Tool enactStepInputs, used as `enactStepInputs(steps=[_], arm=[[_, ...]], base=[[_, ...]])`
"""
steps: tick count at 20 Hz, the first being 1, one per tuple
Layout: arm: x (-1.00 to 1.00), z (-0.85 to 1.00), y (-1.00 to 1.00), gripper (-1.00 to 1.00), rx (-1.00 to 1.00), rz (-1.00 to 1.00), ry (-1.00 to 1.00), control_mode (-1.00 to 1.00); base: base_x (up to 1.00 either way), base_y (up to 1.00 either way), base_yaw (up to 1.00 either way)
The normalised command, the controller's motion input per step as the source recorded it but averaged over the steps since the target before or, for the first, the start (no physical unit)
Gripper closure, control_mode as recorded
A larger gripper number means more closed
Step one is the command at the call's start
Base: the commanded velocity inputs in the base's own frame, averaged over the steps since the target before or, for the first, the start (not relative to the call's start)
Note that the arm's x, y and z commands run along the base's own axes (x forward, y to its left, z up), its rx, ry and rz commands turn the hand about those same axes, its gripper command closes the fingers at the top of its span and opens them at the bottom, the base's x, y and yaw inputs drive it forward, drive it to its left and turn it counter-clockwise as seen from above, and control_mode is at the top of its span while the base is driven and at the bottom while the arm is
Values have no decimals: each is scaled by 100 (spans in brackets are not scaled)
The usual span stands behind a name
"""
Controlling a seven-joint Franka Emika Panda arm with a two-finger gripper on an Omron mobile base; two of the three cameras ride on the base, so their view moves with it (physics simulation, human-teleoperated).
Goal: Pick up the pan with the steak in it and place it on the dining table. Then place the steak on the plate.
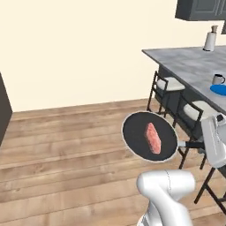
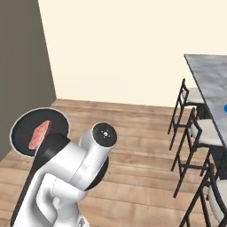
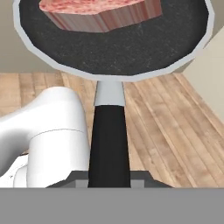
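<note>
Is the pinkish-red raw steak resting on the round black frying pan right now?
Touching. In the hand view the steak sits directly on the black frying pan's floor.

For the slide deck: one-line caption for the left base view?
Black frying pan carrying the raw steak held by its handle above the wooden floor, short of the marbled dining table.

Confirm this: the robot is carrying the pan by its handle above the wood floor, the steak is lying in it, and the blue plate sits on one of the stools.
Not quite. The plate sits on the dining table beside a mug, not on a stool; the left base view shows it. The rest holds: the pan is carried by its handle over the wood floor with the steak in it.
</note>
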Motion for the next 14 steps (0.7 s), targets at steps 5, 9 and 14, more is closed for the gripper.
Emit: enactStepInputs(steps=[5,9,14], arm=[[0,0,0,100,0,0,0,100],[0,0,0,100,0,0,0,100],[0,0,0,100,0,0,0,100]], base=[[100,40,-16],[78,38,-30],[28,21,-46]])
